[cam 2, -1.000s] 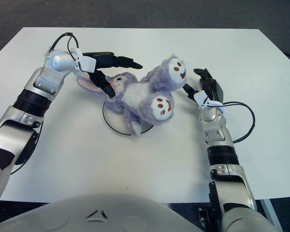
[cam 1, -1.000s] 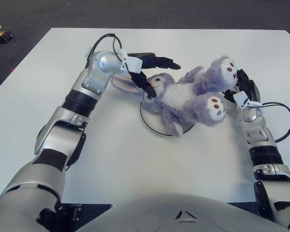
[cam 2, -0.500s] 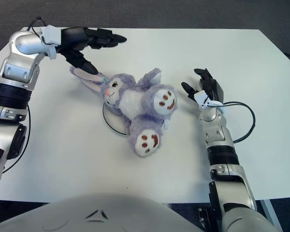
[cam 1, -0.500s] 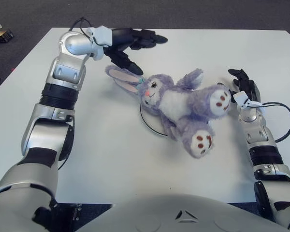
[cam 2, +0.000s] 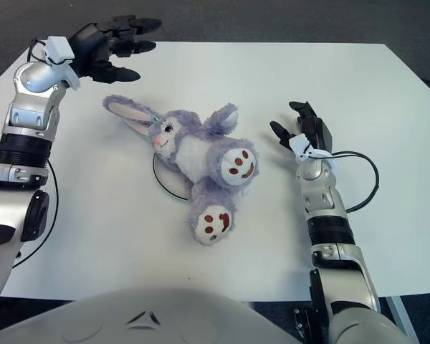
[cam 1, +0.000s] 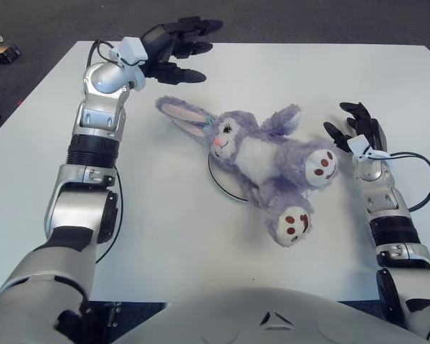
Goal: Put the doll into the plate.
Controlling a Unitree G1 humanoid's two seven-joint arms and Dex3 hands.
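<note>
A purple plush rabbit doll (cam 1: 261, 154) lies on its back across the white plate (cam 1: 221, 180), ears toward the left, feet toward the front right. Only the plate's dark-rimmed left and front edge shows from under it. My left hand (cam 1: 178, 49) hovers near the table's far edge, up and left of the ears, with its fingers spread and nothing in them. To the right of the doll's raised foot is my right hand (cam 1: 355, 123), fingers spread, apart from the doll.
The white table (cam 1: 165, 236) extends around the plate. A black cable (cam 1: 416, 179) loops beside my right forearm. Dark floor lies beyond the far edge, with a small object (cam 1: 1, 49) at the upper left.
My left hand has pulled back from the doll's head to the far edge. The doll's legs have dropped and it has settled flat on the plate. The right hand has barely moved.
</note>
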